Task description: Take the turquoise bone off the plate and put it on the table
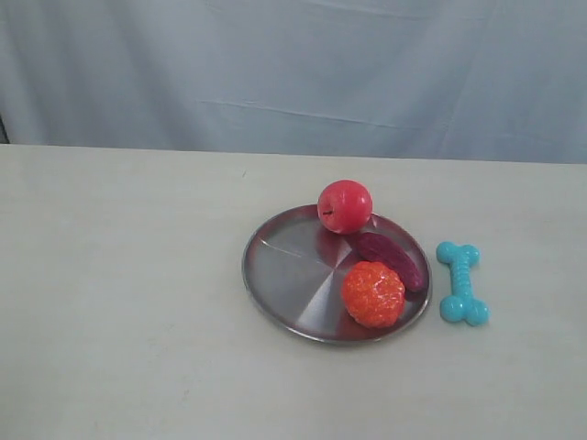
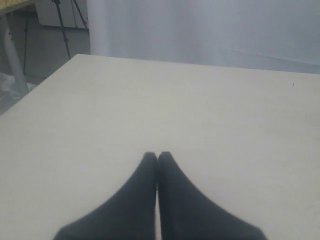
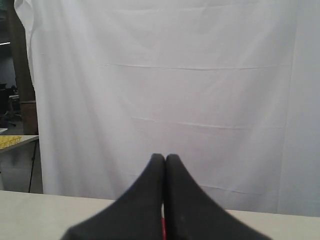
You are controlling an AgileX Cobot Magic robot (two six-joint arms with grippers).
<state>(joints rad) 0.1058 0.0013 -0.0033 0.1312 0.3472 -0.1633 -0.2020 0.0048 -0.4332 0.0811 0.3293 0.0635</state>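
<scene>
The turquoise bone (image 1: 462, 282) lies flat on the cream table (image 1: 119, 302), just right of the silver plate (image 1: 284, 266) and apart from its rim. No arm shows in the exterior view. In the left wrist view my left gripper (image 2: 157, 156) is shut, its black fingers pressed together over bare tabletop. In the right wrist view my right gripper (image 3: 165, 157) is also shut with nothing held, pointing at the white curtain above the table's far edge. Neither wrist view shows the bone or the plate.
On the plate sit a red apple (image 1: 345, 205) at its back rim, a dark purple vegetable (image 1: 393, 258) and an orange fruit (image 1: 373, 293). A white curtain (image 1: 293, 73) hangs behind the table. The left wrist view shows the table's corner (image 2: 75, 56).
</scene>
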